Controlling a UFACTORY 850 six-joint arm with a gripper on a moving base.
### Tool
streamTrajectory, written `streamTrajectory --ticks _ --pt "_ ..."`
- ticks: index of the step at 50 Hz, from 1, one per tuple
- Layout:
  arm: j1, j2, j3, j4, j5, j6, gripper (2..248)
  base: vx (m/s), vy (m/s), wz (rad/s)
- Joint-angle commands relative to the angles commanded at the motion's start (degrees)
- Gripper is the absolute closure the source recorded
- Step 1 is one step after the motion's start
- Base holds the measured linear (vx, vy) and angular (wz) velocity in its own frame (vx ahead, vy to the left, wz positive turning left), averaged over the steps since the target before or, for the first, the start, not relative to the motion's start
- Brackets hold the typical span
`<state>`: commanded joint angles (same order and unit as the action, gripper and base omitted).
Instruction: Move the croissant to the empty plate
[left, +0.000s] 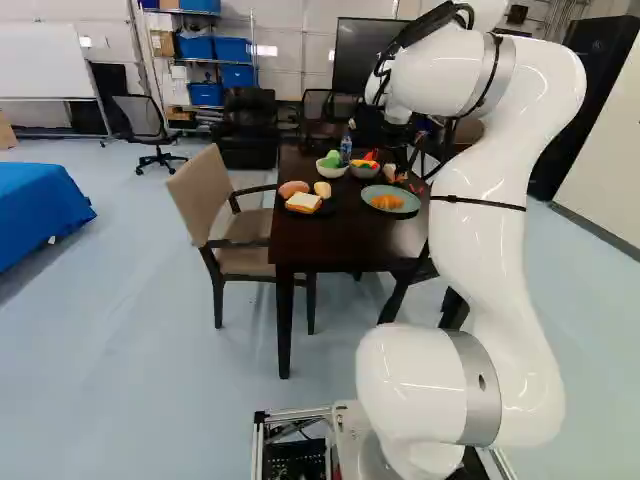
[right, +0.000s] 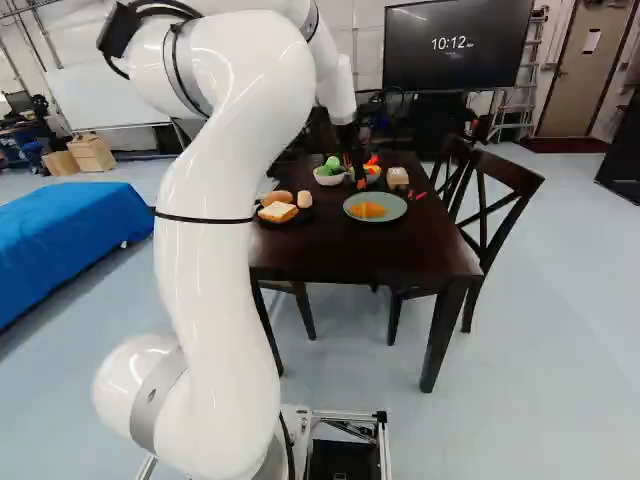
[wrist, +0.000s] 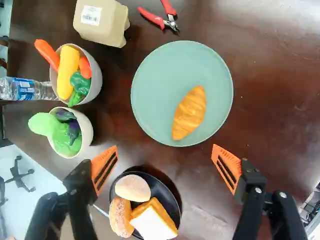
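In the right base view my gripper (right: 356, 172) hangs over the far part of the table. The wrist view shows the gripper (wrist: 165, 147) open, its two orange-padded fingers wide apart with nothing held. Ahead of them lies a round blue-green plate (wrist: 157, 82) with a golden croissant (wrist: 189, 113) on it, off the plate's centre. A black plate (wrist: 175, 204), lower down between the fingers, holds a bread slice (wrist: 153, 222), a bun (wrist: 132, 188) and a speckled roll (wrist: 120, 217).
Beside the plates stand a bowl of carrots and other vegetables (wrist: 68, 75), a bowl of green and purple vegetables (wrist: 65, 135), a water bottle (wrist: 25, 89), a beige carton (wrist: 101, 21) and red-handled cutters (wrist: 159, 18). Chairs (left: 240, 240) flank the dark table (right: 360, 262).
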<state>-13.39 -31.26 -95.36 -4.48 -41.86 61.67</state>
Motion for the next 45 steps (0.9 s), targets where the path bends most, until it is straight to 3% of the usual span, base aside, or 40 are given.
streamTrajectory --ticks 23,45 --pt "1.4 4.8 9.3 0.5 9.4 -6.3 3 0.000 0.000 0.000" --pt "3.1 11.1 21.2 1.0 21.5 -14.4 3 0.000 0.000 0.000"
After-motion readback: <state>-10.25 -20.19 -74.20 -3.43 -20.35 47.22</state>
